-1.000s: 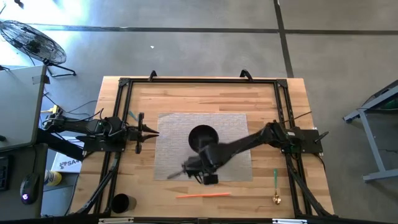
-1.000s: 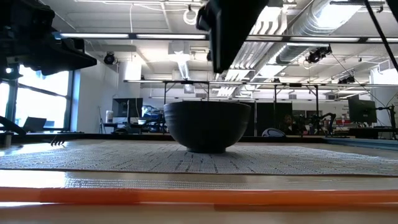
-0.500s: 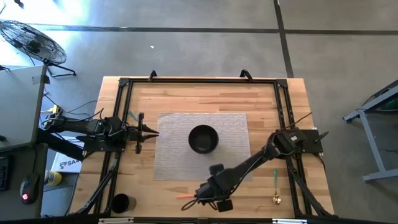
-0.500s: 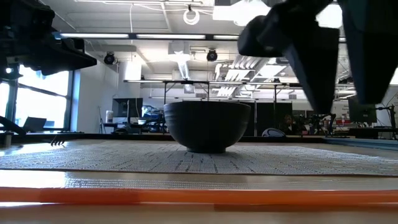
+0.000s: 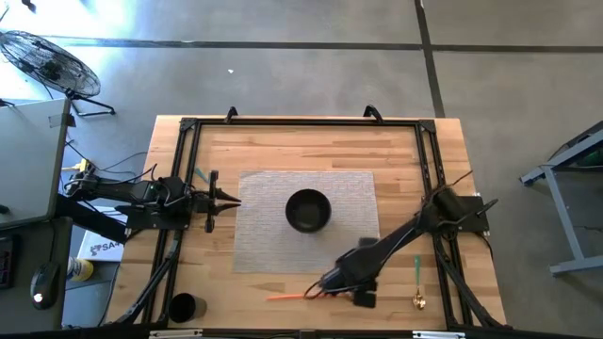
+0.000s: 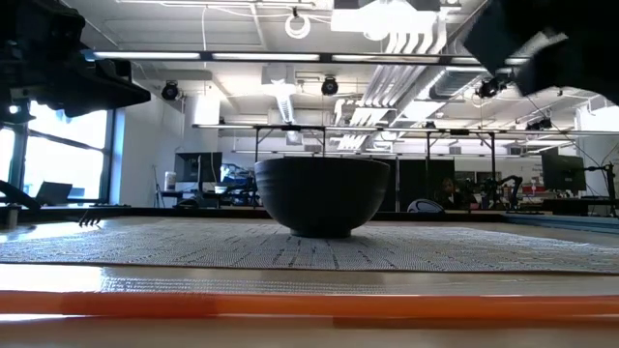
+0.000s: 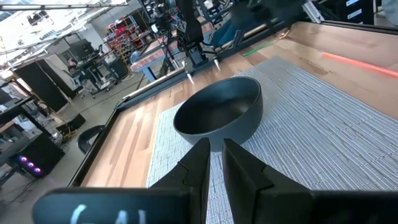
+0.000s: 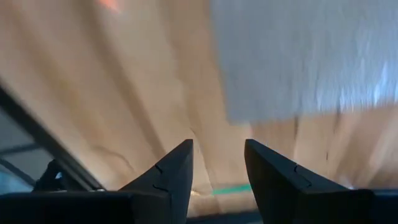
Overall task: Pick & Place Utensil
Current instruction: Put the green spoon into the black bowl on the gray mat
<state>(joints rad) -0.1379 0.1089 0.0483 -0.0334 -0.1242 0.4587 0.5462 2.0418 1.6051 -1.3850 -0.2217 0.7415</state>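
Right hand (image 5: pixel 327 285) has swung rightward, open to the right of the orange utensil (image 5: pixel 285 296).

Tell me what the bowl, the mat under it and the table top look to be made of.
Bowl: dark, matte with a soft sheen, likely ceramic or plastic. Mat: grey woven ribbing, probably vinyl or fabric. Table top: pale wood strips, grain and joints visible, butcher-block style.

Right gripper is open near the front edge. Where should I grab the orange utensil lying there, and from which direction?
Grip the orange utensil mid-shaft, coming straight down with the right gripper. It is thin and lies flat along the table's front edge, so set the fingers across its width.
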